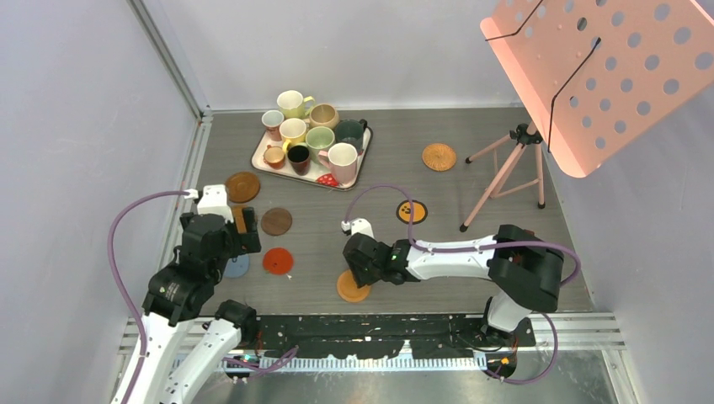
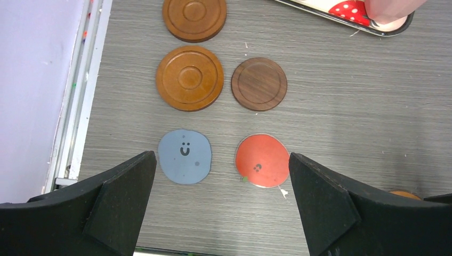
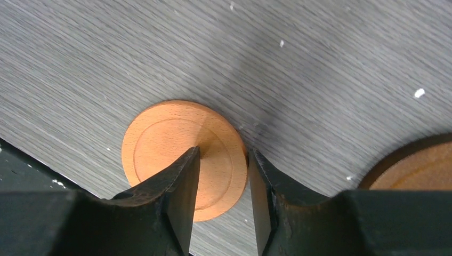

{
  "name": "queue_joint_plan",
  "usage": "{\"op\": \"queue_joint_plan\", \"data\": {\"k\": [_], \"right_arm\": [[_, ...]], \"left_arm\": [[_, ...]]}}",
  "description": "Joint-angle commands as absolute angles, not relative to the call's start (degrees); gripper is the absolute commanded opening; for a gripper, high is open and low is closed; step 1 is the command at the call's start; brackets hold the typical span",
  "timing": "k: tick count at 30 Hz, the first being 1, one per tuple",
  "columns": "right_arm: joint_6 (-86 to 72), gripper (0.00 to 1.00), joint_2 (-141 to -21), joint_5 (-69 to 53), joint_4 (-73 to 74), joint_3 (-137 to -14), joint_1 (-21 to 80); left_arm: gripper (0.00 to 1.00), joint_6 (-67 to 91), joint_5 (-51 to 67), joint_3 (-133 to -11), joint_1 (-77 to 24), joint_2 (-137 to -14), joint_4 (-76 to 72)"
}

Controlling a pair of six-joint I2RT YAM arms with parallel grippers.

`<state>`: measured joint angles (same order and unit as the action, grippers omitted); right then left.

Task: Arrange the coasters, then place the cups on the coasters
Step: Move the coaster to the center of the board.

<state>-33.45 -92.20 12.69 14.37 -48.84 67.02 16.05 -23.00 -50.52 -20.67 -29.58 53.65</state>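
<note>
An orange wooden coaster lies flat near the table's front edge. My right gripper is down over its right side, open. Its jaws stand narrow, one finger over the disc's middle, the other just outside the rim. My left gripper hangs wide open and empty above a blue-grey coaster and a red coaster. Beyond them lie two brown wooden coasters and a dark brown one. Several cups stand on the white tray.
A woven wicker coaster and an orange coaster with a black face and rim lie to the right of the tray. A pink tripod stands at the back right under a pink perforated board. A metal rail runs along the left wall.
</note>
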Motion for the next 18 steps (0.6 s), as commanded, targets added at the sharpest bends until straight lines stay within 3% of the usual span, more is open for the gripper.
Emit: {"op": "queue_joint_plan", "data": {"k": [1,18], "right_arm": [[-34.63,0.43,-95.05,14.31,10.36,-52.28,67.48],[-31.94,0.38,-108.60,25.90,4.73,-65.27,67.76]], "left_arm": [[0.99,15.47,-25.70,-50.42,-20.74,-29.61,52.66],[0.99,16.35,-31.01,-50.27,-20.74,-27.27,53.90]]}}
